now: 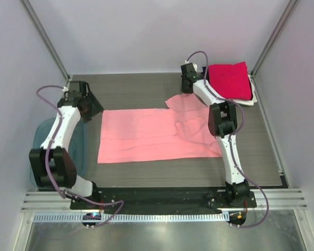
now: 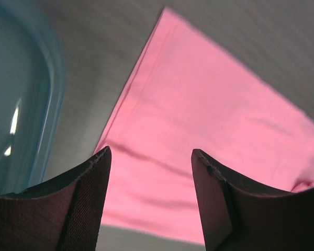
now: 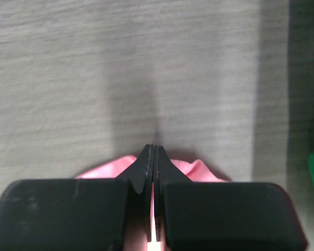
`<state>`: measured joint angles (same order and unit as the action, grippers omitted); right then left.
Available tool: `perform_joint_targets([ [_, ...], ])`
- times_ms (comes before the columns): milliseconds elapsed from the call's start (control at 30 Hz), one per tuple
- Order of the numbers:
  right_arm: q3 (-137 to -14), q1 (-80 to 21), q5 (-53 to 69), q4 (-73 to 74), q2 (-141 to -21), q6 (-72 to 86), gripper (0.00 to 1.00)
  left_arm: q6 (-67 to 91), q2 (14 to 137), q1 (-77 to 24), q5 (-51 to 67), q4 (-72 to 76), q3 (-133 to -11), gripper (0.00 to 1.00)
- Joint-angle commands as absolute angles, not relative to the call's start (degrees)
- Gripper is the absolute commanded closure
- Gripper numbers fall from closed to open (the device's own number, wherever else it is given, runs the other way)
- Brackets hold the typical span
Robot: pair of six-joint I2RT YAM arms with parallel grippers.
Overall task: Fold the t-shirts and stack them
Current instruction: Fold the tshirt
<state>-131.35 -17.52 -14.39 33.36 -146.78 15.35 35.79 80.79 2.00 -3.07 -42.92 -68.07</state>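
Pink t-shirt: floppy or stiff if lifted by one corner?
Likely floppy: the pink t-shirt bunches and creases by the right gripper. Probably light: thin cloth lying flat on the table. Pulled, it would likely trail and fold.

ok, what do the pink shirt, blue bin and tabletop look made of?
The pink shirt: soft matte cloth, likely knit; it lies limp and creased. The blue bin: translucent glossy plastic; light glints on its smooth wall. The tabletop: grey, matte, fine streaked grain; perhaps laminate or a mat, unclear.
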Motion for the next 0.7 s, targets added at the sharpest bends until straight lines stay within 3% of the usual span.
perform_joint_targets([
  [0,-127.99,-17.84,-12.75,34.1,-136.69,17.48,0.99,36.56,90.68,2.29,-4.92,-38.49,-77.32,0.37],
  [300,-113.49,-18.72,-9.84,32.26,-126.13,19.25,0.99,35.33,120.02,2.29,-5.45,-42.62,-100.8,0.44],
  [667,-103.1,-18.81,-8.61,29.45,-119.53,19.78,0.99,36.91,127.0,2.11,-5.27,-43.51,-103.45,0.48],
])
